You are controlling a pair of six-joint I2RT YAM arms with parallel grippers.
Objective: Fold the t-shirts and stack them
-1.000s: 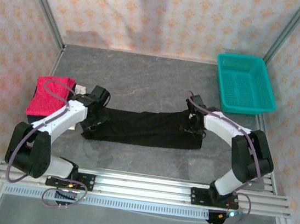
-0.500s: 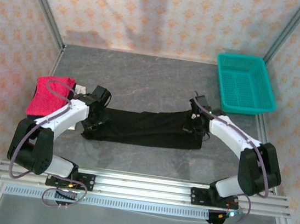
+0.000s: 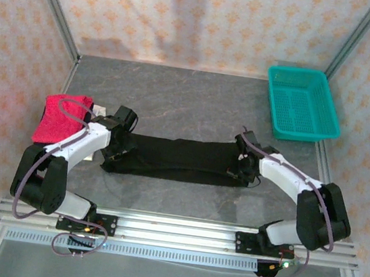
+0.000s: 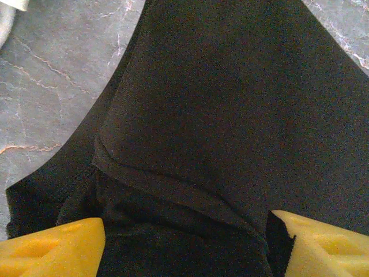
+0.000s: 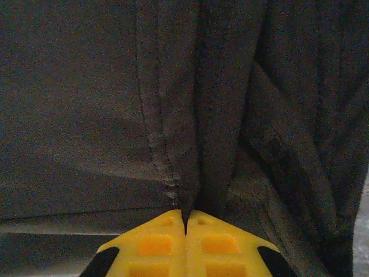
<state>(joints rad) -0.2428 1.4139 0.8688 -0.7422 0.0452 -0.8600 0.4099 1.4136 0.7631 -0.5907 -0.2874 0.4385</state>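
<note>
The right gripper [image 5: 185,222] has its yellow jaws pressed together on a thin upright ridge of the black t-shirt [image 3: 182,157], with seams and creases fanning away from the pinch. How many layers sit in that bite is hard to judge this close in, and this is the first risk: if only the top ply is caught, a lift would probably peel the folded strip open rather than carry its whole end. The left gripper [image 4: 184,242] stands spread, one fingertip on each side of a doubled hem at the shirt's left end, with cloth between them but nothing clamped. A pull from the right side before those jaws close would likely drag the whole strip rightward across the table [image 3: 177,96] and skew it. A late or shallow closure could take the hem flap alone and leave the layers below lying flat. Seen from the top camera, the shirt is a long narrow band running left to right between the two arms on the near half of the table, so uneven lifting at either end would show up as a crooked fold. The crimson-pink t-shirt [image 3: 58,118] lies folded at the left edge just beside the left arm, and a wide swing of that arm could nudge it out of square. The teal basket [image 3: 303,106] is well apart at the far right.
</note>
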